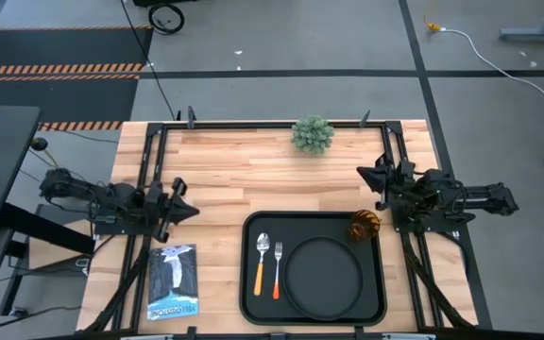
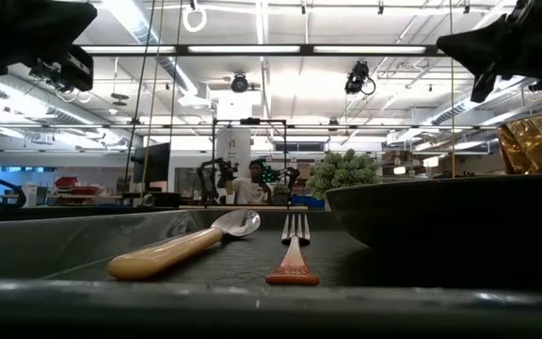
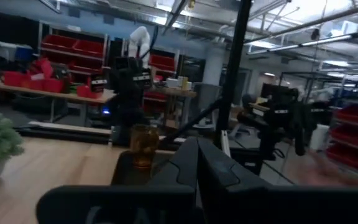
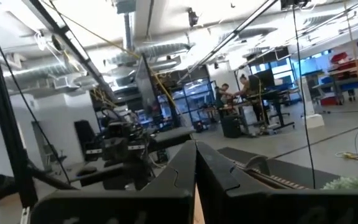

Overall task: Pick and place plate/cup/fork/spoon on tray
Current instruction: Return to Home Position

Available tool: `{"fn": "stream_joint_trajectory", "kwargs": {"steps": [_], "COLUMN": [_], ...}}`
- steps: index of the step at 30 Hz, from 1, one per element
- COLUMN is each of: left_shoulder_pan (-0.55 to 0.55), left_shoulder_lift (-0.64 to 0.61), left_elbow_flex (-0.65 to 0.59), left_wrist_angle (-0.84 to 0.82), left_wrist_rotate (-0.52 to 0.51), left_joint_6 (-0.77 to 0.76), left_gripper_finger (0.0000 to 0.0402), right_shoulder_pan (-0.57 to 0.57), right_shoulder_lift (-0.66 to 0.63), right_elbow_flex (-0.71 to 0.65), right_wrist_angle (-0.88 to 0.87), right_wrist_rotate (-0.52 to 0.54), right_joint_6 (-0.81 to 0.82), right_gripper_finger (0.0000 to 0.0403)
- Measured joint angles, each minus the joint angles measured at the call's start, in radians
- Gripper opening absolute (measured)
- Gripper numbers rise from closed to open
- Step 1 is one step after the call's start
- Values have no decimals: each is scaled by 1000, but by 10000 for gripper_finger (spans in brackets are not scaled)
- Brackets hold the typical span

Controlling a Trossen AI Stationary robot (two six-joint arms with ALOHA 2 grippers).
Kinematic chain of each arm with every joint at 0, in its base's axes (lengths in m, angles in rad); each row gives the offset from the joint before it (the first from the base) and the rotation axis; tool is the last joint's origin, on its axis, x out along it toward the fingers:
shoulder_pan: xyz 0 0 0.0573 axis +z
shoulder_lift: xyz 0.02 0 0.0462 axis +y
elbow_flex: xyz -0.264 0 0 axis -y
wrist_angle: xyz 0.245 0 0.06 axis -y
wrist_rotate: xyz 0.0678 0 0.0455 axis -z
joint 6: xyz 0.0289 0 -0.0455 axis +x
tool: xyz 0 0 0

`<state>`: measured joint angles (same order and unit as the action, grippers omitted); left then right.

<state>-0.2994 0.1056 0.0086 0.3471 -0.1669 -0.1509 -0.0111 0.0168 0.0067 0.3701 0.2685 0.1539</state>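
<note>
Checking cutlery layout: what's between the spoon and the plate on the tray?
The fork lies between the spoon and the plate on the tray, clearest in the high view.

Green plant (image 1: 312, 134) top centre of tabletop (image 1: 225, 175); booklet (image 1: 174, 280) lower left; person (image 2: 249, 185) in background.

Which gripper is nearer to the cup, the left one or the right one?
Right. The right gripper is just beyond the cup, off the tray's corner; the left gripper waits across the tray.

A black rectangular tray (image 1: 249, 283) holds a round black plate (image 1: 324, 276), an orange-handled spoon (image 1: 261, 263) and fork (image 1: 278, 267), and an upright amber cup (image 1: 365, 225).
</note>
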Motion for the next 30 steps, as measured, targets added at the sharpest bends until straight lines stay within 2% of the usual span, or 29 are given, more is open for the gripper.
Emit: {"fn": "stream_joint_trajectory", "kwargs": {"steps": [9, 16, 30], "left_shoulder_pan": [22, 22, 22], "left_shoulder_lift": [-49, -48, -47], "left_elbow_flex": [0, 0, -1], "left_wrist_angle": [-10, -16, -16], "left_wrist_rotate": [-4, -4, -4], "left_joint_6": [134, -23, -21], "left_gripper_finger": [8, 31, 32], "right_shoulder_pan": [0, 0, 0], "right_shoulder_lift": [1, 1, 1], "right_elbow_flex": [0, 0, 0], "right_wrist_angle": [1, 1, 1], "right_wrist_rotate": [-1, -1, -1], "right_joint_6": [0, 0, 0], "right_gripper_finger": [12, 15, 16]}}
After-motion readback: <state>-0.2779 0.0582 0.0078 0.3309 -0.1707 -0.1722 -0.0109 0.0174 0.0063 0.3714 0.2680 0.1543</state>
